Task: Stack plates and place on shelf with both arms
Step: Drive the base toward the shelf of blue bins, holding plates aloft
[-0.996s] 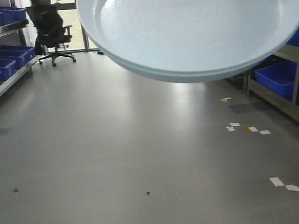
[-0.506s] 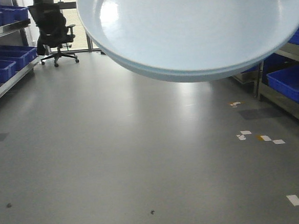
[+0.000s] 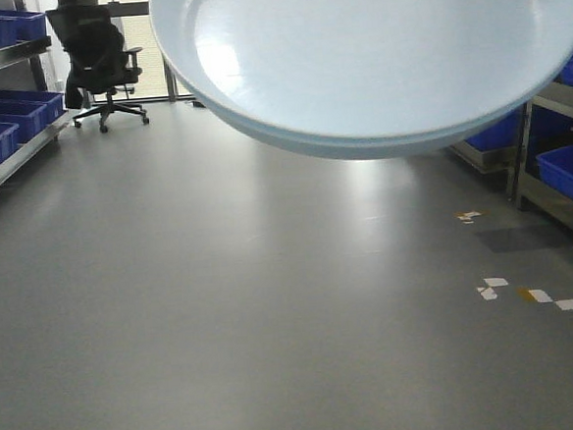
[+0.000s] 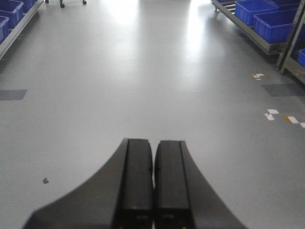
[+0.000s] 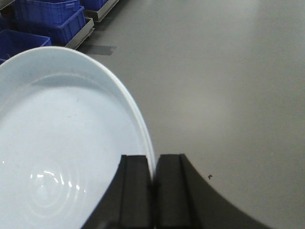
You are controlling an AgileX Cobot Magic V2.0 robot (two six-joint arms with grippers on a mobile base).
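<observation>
The plate looks to be a single one, carried high over the bare floor [image 3: 224,308] just left of the blue-bin rack [image 3: 522,154] and not yet on it. The right tool [image 5: 153,163] is pinched onto its rim, which seems to be all that keeps it up; it tilts a little, so I'd guess the grip is marginal. The left tool [image 4: 153,151] has its jaws pressed together on nothing, pointing at the floor left of the rack, likely parked until a second support is needed.
</observation>
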